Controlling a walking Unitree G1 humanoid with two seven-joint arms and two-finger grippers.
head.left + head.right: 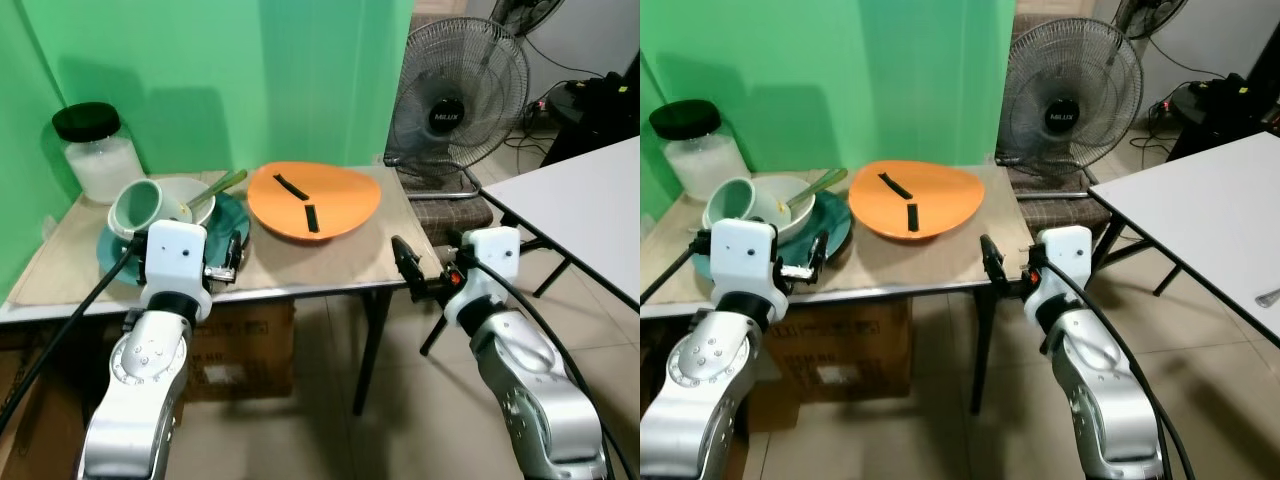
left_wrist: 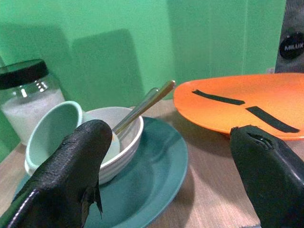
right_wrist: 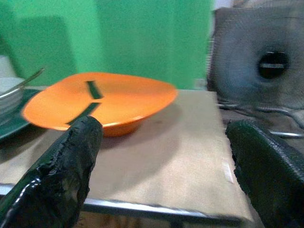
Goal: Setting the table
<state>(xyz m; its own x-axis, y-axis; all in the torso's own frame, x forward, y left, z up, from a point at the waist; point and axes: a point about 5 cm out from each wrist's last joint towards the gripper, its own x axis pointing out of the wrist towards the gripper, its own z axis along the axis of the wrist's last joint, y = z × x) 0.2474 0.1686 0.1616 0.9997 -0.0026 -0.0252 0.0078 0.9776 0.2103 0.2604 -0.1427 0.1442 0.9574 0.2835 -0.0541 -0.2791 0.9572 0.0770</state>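
On the small wooden table (image 1: 340, 258), an orange plate (image 1: 315, 200) with two black tape strips sits in the middle. To its left a teal plate (image 1: 230, 216) carries a white bowl (image 2: 129, 141). A spoon (image 2: 142, 107) and a tipped mint-green cup (image 1: 137, 207) rest in the bowl. My left gripper (image 1: 231, 262) is open at the table's front edge, just short of the teal plate's near rim, holding nothing. My right gripper (image 1: 405, 264) is open and empty at the table's front right corner, pointing toward the orange plate (image 3: 109, 102).
A glass jar (image 1: 97, 150) with a black lid stands at the back left against the green wall. A floor fan (image 1: 455, 100) stands behind the table's right end. A white table (image 1: 590, 200) is at the right, and a cardboard box (image 1: 240, 350) sits under the wooden table.
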